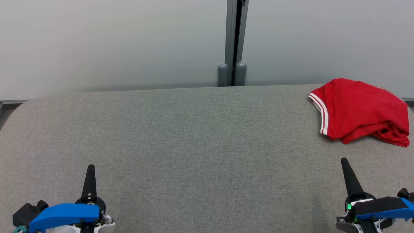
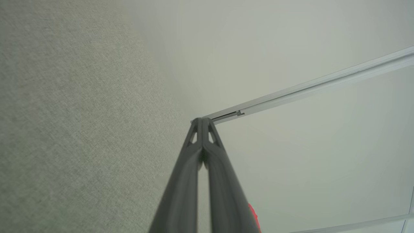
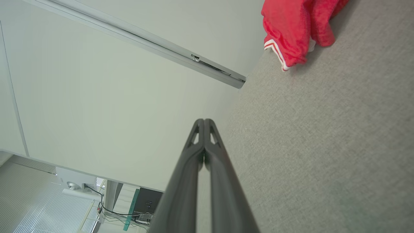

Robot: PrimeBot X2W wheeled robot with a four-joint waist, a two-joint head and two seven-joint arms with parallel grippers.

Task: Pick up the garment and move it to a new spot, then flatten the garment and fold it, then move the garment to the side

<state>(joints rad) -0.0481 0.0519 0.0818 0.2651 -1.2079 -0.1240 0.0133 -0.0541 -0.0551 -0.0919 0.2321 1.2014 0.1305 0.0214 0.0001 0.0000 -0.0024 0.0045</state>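
Both grippers sat lowest in the head view, closest to the lens: the left gripper (image 1: 91, 167) at the lower left and the right gripper (image 1: 343, 160) at the lower right, each closed tight into a single dark spike and holding nothing. Beyond them stretched the grey fabric tabletop (image 1: 194, 145). At the upper right of the frame lay the garment (image 1: 360, 110) — red, with white stripes along one hem — bunched in a loose heap near the tabletop's far edge, touched by neither gripper. Behind it stood pale wall panels (image 1: 113, 42) split by a grey post (image 1: 235, 42). In the right wrist view the heap showed at the top right.
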